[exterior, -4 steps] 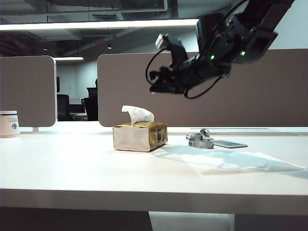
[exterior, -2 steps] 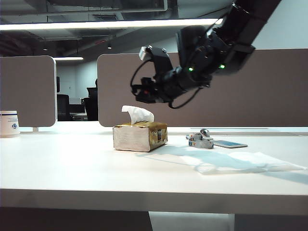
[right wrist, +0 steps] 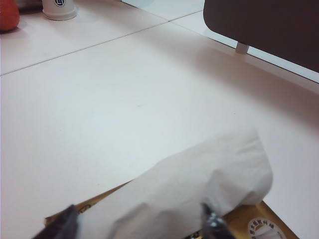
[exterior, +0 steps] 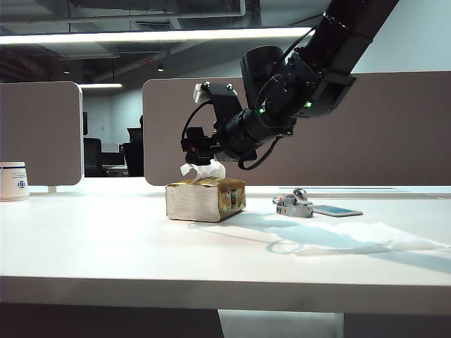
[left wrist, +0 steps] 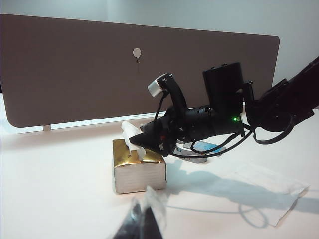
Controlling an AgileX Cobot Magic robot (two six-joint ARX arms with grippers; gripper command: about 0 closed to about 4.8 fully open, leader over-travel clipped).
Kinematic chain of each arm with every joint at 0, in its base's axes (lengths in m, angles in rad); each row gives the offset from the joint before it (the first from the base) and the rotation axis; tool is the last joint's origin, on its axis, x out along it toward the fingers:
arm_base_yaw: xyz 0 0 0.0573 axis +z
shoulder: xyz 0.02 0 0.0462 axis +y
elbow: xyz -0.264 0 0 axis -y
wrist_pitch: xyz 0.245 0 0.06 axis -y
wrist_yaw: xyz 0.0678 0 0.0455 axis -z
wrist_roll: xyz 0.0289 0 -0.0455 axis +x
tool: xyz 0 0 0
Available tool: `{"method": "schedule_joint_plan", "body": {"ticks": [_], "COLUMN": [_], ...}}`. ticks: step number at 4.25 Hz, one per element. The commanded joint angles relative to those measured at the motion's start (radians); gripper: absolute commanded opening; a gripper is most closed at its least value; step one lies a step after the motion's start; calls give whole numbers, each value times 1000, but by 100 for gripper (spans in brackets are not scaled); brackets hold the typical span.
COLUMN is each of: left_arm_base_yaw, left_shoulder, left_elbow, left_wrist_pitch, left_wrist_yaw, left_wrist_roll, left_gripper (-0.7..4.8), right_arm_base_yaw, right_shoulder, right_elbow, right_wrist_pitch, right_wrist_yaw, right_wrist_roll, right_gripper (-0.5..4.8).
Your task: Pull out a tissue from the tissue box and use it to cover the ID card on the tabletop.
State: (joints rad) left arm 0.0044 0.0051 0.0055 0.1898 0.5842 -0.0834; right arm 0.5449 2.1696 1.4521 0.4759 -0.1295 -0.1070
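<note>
Right hand (exterior: 196,156) had swung down from well above onto the tissue box (exterior: 205,199), fingers spread astride its white tuft (right wrist: 199,184) for a pull; left hand (left wrist: 142,221) idle nearer, state unclear; ID card (exterior: 337,210) beyond the box, uncovered.

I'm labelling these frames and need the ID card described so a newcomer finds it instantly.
On the white tabletop, look right of the gold-topped tissue box. Past the bunched grey lanyard lies the ID card: thin, flat, light blue, unlike the clear plastic sheet in front.
</note>
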Motion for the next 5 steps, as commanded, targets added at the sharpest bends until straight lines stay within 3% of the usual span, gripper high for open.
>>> {"method": "schedule_joint_plan", "body": {"ticks": [1,2,3,5], "left_arm_base_yaw": [0,0,0,0], "left_shoulder": [0,0,0,0], "left_elbow": [2,2,2,2], "left_wrist_pitch": [7,7,7,7], "left_wrist_yaw": [2,3,-1,-1], "left_wrist_roll": [-4,-4,-4,-4], "left_gripper": [-5,-5,-5,-5], "right_arm_base_yaw": [12,13,13,14], "right_shoulder": [0,0,-1,-10], "right_elbow": [3,2,3,3], "right_wrist_pitch": [-36,-91,-48,42], "right_wrist_yaw": [-2,-2,0,1], "right_wrist_roll": [-2,-1,-1,3], "right_gripper": [391,321,-2,-2]}}
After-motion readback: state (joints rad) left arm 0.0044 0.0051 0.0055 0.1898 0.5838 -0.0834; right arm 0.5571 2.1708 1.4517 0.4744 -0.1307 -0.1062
